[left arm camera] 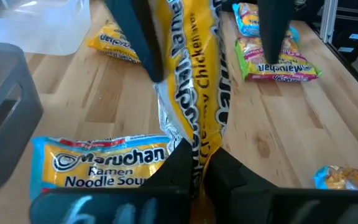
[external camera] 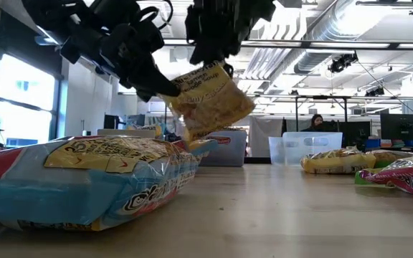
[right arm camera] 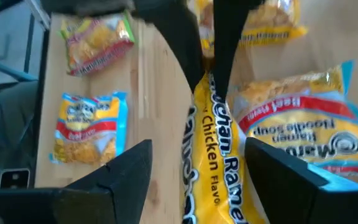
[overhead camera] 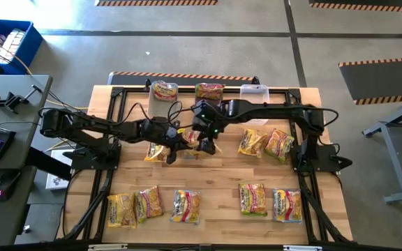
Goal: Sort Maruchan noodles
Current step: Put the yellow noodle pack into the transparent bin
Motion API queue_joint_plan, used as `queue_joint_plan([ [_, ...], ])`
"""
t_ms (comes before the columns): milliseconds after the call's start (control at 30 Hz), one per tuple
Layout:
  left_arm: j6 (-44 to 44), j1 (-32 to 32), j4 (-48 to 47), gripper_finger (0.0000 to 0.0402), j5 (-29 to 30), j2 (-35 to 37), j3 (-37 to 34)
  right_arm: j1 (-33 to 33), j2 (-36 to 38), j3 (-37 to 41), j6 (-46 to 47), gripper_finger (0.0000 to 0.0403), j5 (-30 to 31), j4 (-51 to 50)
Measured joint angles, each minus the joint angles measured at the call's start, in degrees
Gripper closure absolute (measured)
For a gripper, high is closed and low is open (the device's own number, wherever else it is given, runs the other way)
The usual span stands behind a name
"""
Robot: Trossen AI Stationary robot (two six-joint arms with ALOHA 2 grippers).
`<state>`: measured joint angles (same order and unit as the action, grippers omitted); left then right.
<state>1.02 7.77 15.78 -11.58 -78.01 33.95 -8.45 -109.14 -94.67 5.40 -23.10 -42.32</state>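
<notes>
Two hands meet on one yellow packet (left arm camera: 194, 93), its ends hidden by fingers.
Left hand (left arm camera: 196, 163) pinches it; right hand (right arm camera: 194, 180) is spread wide; print reads "Chicken Flavor".

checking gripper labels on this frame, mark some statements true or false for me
1. The left gripper is shut on a yellow chicken packet. True.
2. The right gripper is clamped on that packet too. False: its fingers are spread open on either side of it.
3. The held packet rests on the table. False: the low view shows it hanging in the air.
4. Two of the three tubs at the far edge have packets in them. True.
</notes>
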Motion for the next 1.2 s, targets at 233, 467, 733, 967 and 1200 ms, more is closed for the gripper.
queue_joint_plan([
  [233, 1.31, 0.99, 0.22, 0.0397, -0.6, -0.01, 0.0, 0.03, -1.98, 0.0, -0.25, 0.0163, -0.6, -1.5],
  [467, 1.33, 1.01, 0.87, 0.0397, -1.41, -0.01, 0.04, -0.07, -2.72, 0.04, 1.68, 0.0177, -0.18, -1.73],
  [733, 1.33, 1.01, 0.88, 0.0397, -3.12, 0.02, 0.07, -0.96, -2.19, -0.52, -0.84, 0.0152, 0.13, -1.94],
  [967, 1.33, 0.99, 2.26, 0.0397, -3.2, 0.02, 0.07, -0.85, -2.26, 0.9, -3.02, 0.0116, -0.2, -0.05],
  [1200, 1.33, 0.99, 3.49, 0.0397, -3.23, 0.02, 0.07, -0.18, -4.45, 0.9, -7.35, 0.0121, -0.93, 1.16],
])
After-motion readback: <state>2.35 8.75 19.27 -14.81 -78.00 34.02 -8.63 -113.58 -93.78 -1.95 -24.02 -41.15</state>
